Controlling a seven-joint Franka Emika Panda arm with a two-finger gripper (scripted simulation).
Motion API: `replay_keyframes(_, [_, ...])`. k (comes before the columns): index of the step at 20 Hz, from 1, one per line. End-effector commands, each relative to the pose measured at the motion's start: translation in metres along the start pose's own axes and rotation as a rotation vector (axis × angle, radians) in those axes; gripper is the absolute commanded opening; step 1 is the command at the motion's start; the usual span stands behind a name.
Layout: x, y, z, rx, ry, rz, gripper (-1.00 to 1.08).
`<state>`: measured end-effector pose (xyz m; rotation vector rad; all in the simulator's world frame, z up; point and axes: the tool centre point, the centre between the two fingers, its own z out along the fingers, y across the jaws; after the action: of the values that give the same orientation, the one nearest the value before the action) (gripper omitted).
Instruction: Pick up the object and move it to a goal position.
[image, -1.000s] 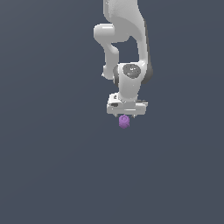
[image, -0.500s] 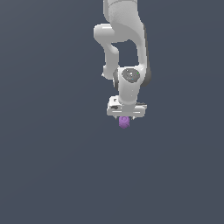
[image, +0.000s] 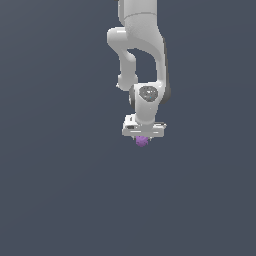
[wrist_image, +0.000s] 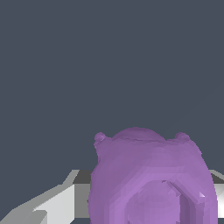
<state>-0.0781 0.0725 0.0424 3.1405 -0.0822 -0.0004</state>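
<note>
- The white Panda arm (image: 142, 55) reached straight down, with its gripper (image: 143, 137) at the purple lumpy block (image: 142, 141).
- The block sat between the fingers, poking out just below them, the gripper closed on it.
- In the wrist view the purple lumpy block (wrist_image: 151, 179) loomed large, a white finger (wrist_image: 52, 203) just beside it.

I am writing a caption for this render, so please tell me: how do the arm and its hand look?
The arm is glossy white, built of rounded, tube-like links, with a grey circular cap on the wrist joint. The hand is a flat, boxy white block with grey edges. No cables are visible.
</note>
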Motion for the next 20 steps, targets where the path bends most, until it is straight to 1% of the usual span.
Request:
replay_keyframes(1, [0.000,0.000,0.001,0.000,0.000,0.000,-1.00])
replay_keyframes(13, [0.002,0.001,-0.002,0.000,0.002,0.000,-1.00])
replay_keyframes(20, [0.020,0.017,-0.021,0.000,0.002,0.000,-1.00])
